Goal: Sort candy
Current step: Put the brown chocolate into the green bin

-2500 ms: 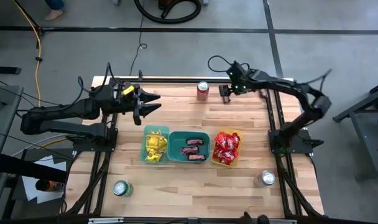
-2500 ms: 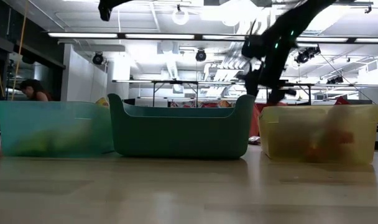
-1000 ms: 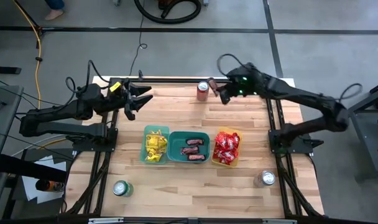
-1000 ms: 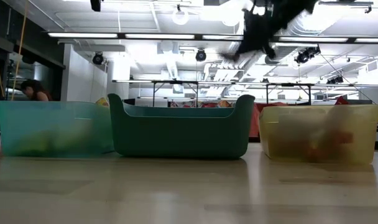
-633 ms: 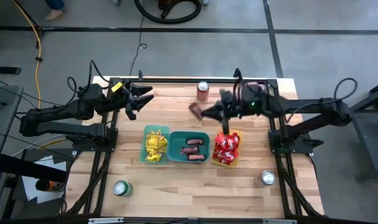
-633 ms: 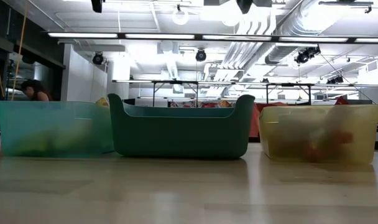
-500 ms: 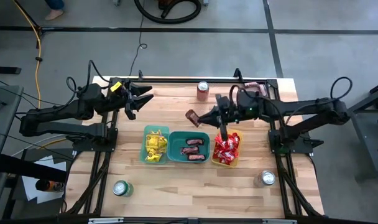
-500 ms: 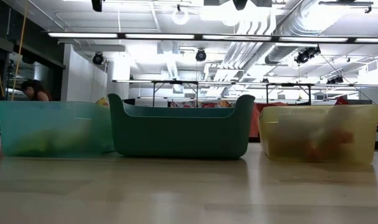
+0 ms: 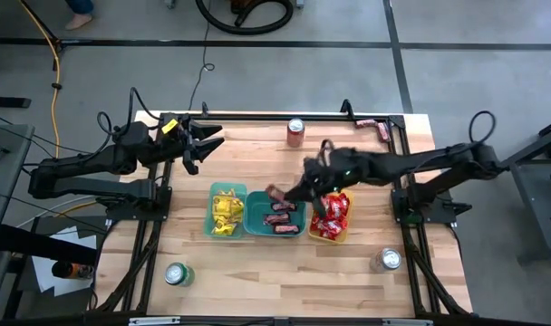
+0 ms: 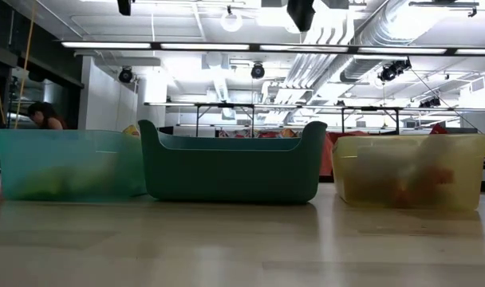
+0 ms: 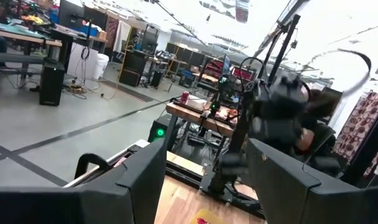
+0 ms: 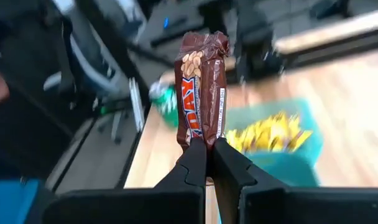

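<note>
In the middle of the table stand three bins in a row. The green bin (image 9: 227,211) holds yellow packets, the teal bin (image 9: 275,215) dark brown bars, the yellow bin (image 9: 331,215) red packets. My right gripper (image 9: 289,193) hangs over the teal bin's far edge, shut on a dark brown candy bar (image 9: 275,193); the right wrist view shows the same bar (image 12: 203,81). My left gripper (image 9: 208,145) waits open near the table's far left corner and has nothing between its fingers (image 11: 145,180). My right gripper pinches one end of the brown bar (image 12: 201,138) between its two fingers (image 12: 190,163). The rest of the bar sticks out beyond the fingertips, in line with them. The arm reaches in from the table's right. The bar is lifted clear, above the teal bin.
A red can (image 9: 296,132) stands at the far edge, a green can (image 9: 175,273) near the front left and a silver can (image 9: 389,260) near the front right. A small reddish thing (image 9: 381,132) lies by the far right corner. Bare wood lies in front of the bins.
My right gripper has carried the brown bar from beside the red can at the far edge toward the near edge and the left. It now hangs over the teal bin and has stayed shut on the bar.
</note>
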Robot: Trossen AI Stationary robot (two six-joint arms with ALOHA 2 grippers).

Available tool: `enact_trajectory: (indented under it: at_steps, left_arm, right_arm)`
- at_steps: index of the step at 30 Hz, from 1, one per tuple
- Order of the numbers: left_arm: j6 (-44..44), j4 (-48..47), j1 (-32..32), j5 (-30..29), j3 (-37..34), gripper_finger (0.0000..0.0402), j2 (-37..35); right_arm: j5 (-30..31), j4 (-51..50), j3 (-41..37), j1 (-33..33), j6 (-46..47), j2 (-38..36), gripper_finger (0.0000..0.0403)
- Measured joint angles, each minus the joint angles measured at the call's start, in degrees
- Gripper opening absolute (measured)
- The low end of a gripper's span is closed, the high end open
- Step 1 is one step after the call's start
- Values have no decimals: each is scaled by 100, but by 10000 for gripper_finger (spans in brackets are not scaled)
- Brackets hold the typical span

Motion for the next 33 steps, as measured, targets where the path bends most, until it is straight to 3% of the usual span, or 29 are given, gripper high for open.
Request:
enact_trajectory:
  at_steps: [8, 17, 25, 33]
  left_arm:
    - [-2, -11, 0, 0, 0, 207, 0]
    - [-2, -87, 0, 2, 0, 207, 0]
    - [-3, -188, 0, -8, 0, 207, 0]
    - [197, -123, 0, -274, 2, 207, 0]
  right_arm:
    - [107, -651, -4, 171, 0, 799, 31]
    - [558, -1541, -4, 173, 306, 1300, 114]
    - [600, -1598, 8, 78, 140, 1251, 206]
    - [603, -2262, 675, -479, -141, 875, 227]
